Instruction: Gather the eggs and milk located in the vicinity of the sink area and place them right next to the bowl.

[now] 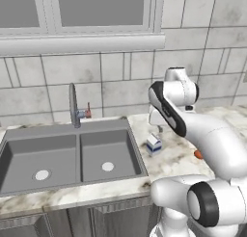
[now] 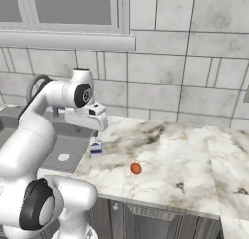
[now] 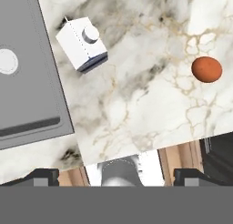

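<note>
Milk (image 3: 82,44) stands upright on the marble counter (image 2: 170,150), just right of the sink (image 1: 72,154) and apart from its rim. In the right base view the carton (image 2: 96,148) sits directly under the hand, and in the left base view it shows (image 1: 154,144) beside the right basin. Nothing holds it.

The egg (image 2: 136,168) lies on bare counter to the right of the milk and nearer the front edge, well apart from it; the hand view has it at the right (image 3: 206,69), and the left base view catches a sliver of it (image 1: 198,154) past the arm.

The gripper (image 2: 97,132) hovers above the milk without touching it. Its fingertips (image 3: 42,176) rise far apart at the bottom of the hand view, so the pincer is spread wide and empty.

By my reading, the task is barely begun: both things rest near the sink, neither is lifted, and I see no bowl in these pictures. What is left seems to be everything: come down over the milk, grasp it, carry it to the bowl, then return for the egg.
</note>
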